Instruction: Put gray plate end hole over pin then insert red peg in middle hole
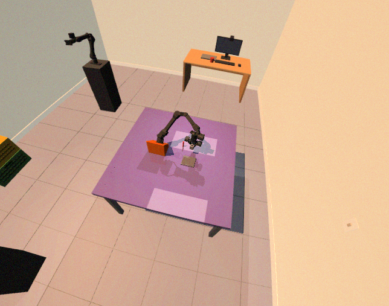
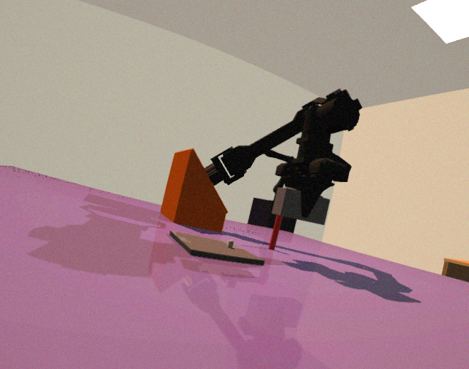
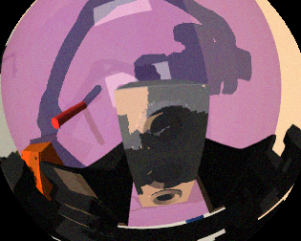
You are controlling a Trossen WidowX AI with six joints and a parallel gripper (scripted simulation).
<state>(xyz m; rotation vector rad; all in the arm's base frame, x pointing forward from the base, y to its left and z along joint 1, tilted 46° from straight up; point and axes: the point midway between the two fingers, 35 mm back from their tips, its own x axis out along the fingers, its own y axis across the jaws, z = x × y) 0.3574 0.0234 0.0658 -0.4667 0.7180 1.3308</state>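
Now the gripper (image 2: 294,204) is clamped on the gray plate (image 2: 288,204), held well above the table; the base (image 2: 214,247) with its pin (image 2: 230,244) lies toward seven o'clock, the red peg (image 2: 274,231) upright just beneath the plate

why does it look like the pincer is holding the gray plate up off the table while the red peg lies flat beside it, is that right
Not quite: the pincer does hold the gray plate off the table, but the red peg stands upright beside it, as the exterior view shows.
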